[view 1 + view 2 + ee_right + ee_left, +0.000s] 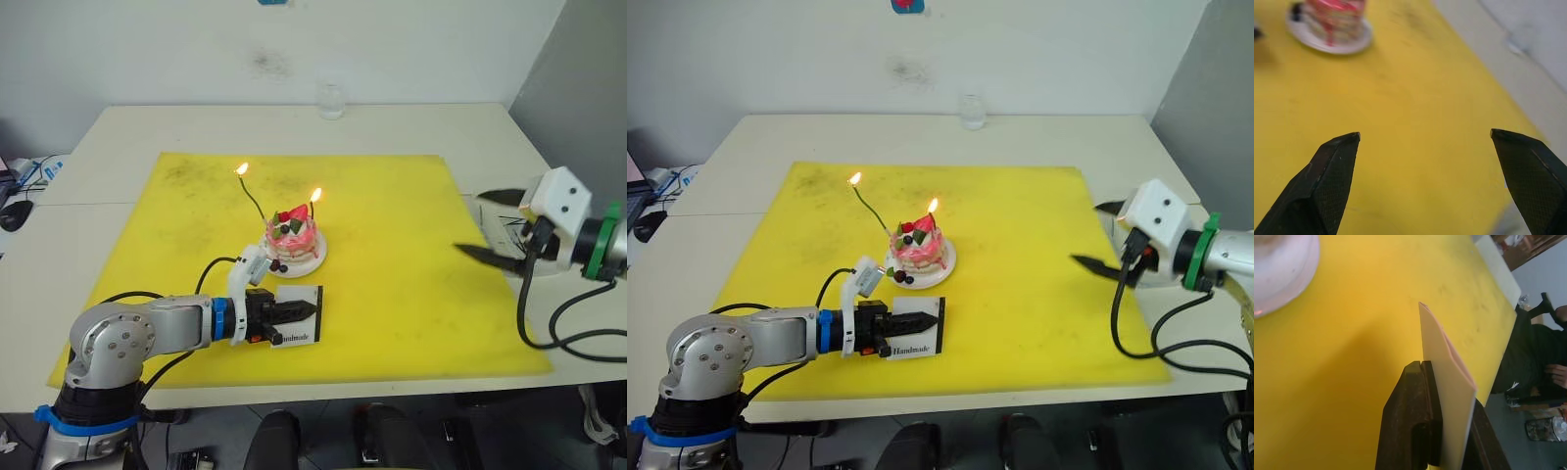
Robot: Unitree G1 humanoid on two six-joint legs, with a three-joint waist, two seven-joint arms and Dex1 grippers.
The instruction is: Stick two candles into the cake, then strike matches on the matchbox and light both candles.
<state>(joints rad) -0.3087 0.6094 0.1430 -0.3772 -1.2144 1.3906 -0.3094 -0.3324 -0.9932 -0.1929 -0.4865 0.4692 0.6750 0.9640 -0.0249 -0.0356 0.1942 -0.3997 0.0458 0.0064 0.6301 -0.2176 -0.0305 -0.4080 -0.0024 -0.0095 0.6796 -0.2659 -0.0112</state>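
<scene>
Between your right hand [493, 227] and the cake [293, 241] the yellow mat [392, 294] lies bare, so you have open passage there. Both candles [253, 201] burn above the cake, blocking any reach over its top. Your left hand [306, 315], clamped on the matchbox [299, 328], sits just beside the plate [312, 262]; that gap looks tight, perhaps impassable. A glass [331, 101] stands at the bench [118, 137] far edge.

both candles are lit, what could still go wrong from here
The green candle leans far out over the yellow mat, so its flame or wax might drop there. The left gripper is shut on the matchbox close beside the cake; a careless pull-away could bump the plate and tip the burning candles.
</scene>
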